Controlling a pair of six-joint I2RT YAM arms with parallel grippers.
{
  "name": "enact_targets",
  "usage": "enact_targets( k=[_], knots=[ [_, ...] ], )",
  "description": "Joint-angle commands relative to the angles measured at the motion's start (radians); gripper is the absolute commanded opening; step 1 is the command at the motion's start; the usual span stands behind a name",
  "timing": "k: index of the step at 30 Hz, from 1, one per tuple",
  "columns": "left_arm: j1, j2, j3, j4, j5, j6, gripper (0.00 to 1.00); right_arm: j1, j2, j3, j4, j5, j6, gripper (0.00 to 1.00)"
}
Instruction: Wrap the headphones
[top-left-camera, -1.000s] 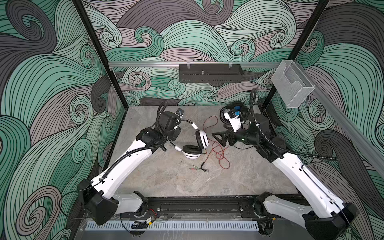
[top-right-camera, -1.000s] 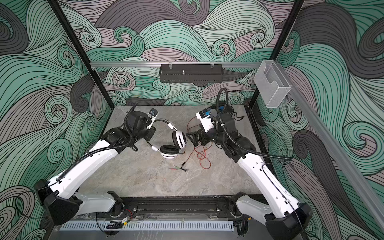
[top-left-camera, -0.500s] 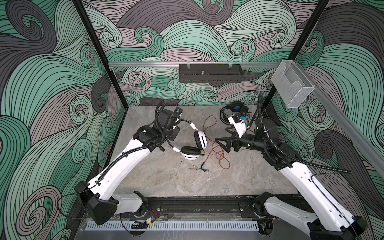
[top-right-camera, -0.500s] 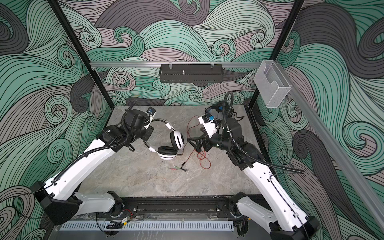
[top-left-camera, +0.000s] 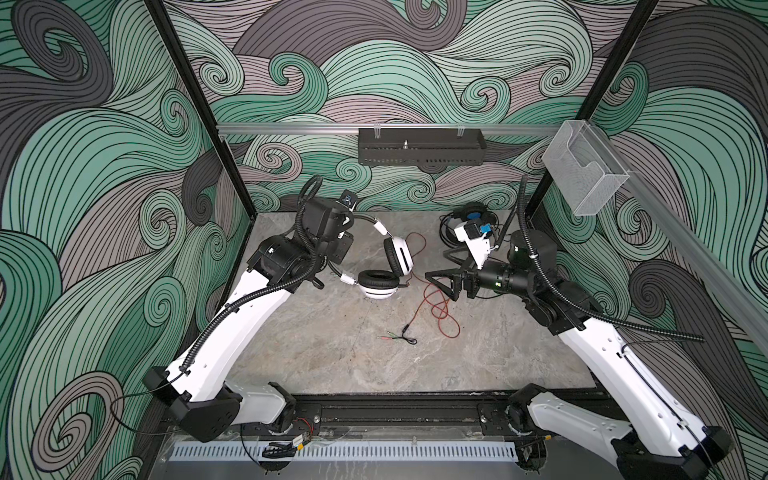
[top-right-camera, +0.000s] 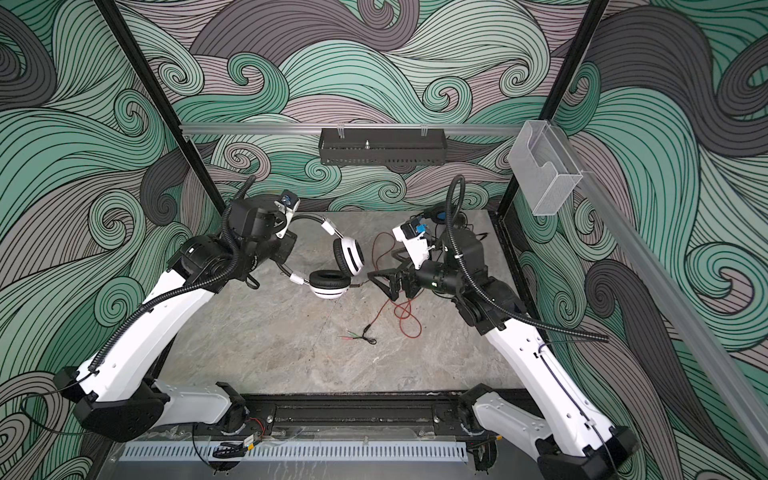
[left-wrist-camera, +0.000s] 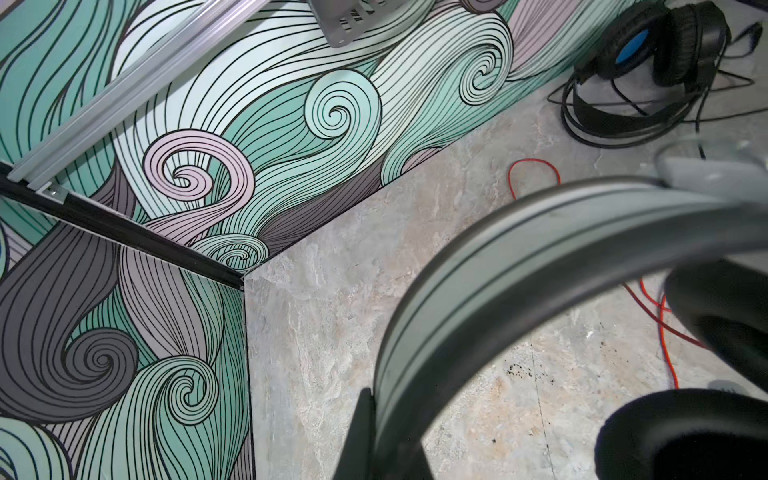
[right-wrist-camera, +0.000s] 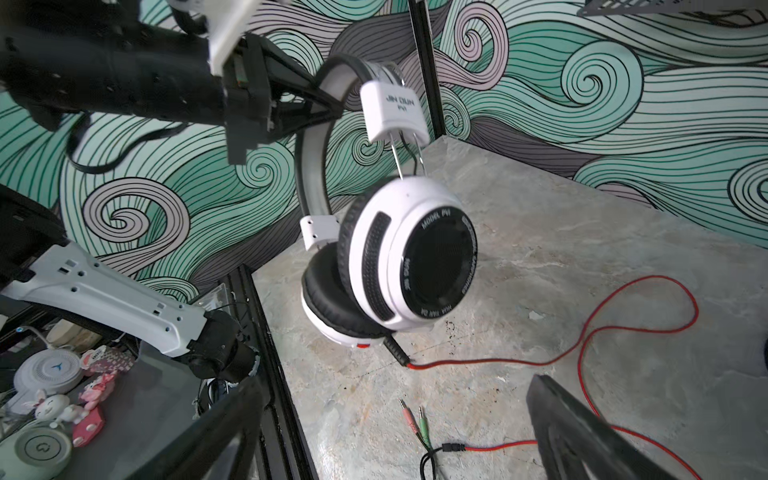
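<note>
**wavy_wall:** so what do the cans actually look like?

**benchbot:** White headphones (top-left-camera: 388, 270) with fat black ear pads (right-wrist-camera: 328, 299), a black mesh disc on the outer cup and a white slider block stamped "JIN DUN". They dangle near the middle of the desk (top-left-camera: 332, 353), a touch toward 11 o'clock. The left claw (right-wrist-camera: 330, 106) is pinched tight on the grey-and-black headband (right-wrist-camera: 311, 166). From the right wrist view the cups look clear of the desk. The thin red cord (top-left-camera: 440, 307) drops off the lower cup and loops loose toward 5 o'clock. It ends in a black split with two plugs (top-left-camera: 392, 336), one pink and one green, at about 6 o'clock of the cups.

**wavy_wall:** and the other pair? other arm?

**benchbot:** Black headphones (top-left-camera: 469, 216) with blue lining sit at 1 o'clock by the back wall, their black cord in loose loops beside them. The right claw (top-left-camera: 434, 277) is spread wide with nothing in it, just at 3 o'clock of the white cups, near the red loops.

**wavy_wall:** anything you can't make out?

**benchbot:** In both top views the left claw's tips are buried under its own wrist, and the right wrist camera covers part of the black pair. The left wrist view is mostly blurry headband up close, with the pads chopped by the frame edge. Most of the small print round the cup rim is unreadable.
</note>
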Motion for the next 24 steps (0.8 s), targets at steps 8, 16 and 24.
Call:
enact_targets(
  k=[8, 16, 24],
  knots=[
    [-0.003, -0.032, 0.068, 0.066, 0.142, 0.120, 0.00, 0.091, 0.018, 0.016, 0.000, -0.027, -0.043, 0.99],
    [-0.003, -0.034, 0.063, 0.045, 0.163, 0.153, 0.00, 0.143, 0.068, 0.026, -0.026, -0.005, -0.099, 0.99],
    [-0.002, -0.045, 0.050, 0.035, 0.142, 0.148, 0.00, 0.148, 0.099, -0.033, 0.017, -0.032, -0.101, 0.99]
  ],
)
